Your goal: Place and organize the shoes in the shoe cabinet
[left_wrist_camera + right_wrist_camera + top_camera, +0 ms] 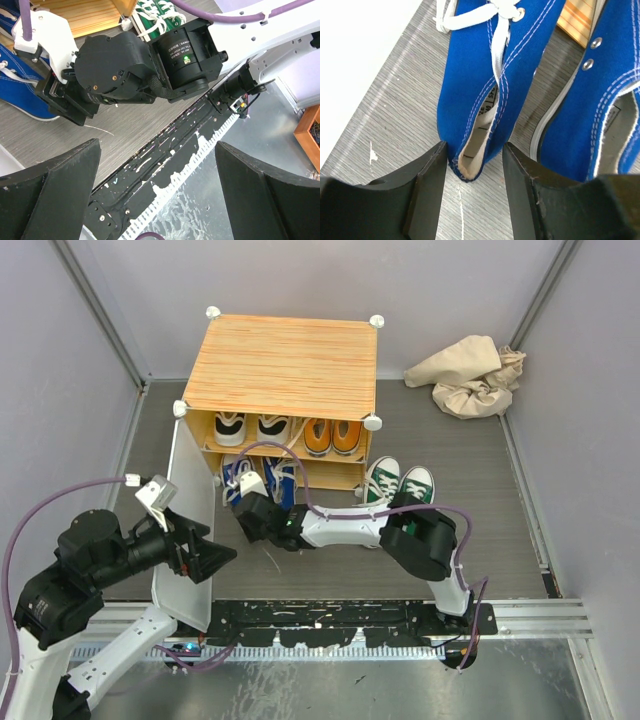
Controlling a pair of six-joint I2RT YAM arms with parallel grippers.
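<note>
The blue canvas lace-up sneaker point(470, 90) lies on the grey wood-grain tabletop point(385, 130), at the open lower front of the boxy shoe cabinet with the orange wood-grain top point(280, 365). Its twin blue sneaker point(600, 100) is just beside it. The right hand point(474, 150) is closing on its heel, one finger at each side. The left hand point(157, 145) has its fingers wide apart and holds nothing.
</note>
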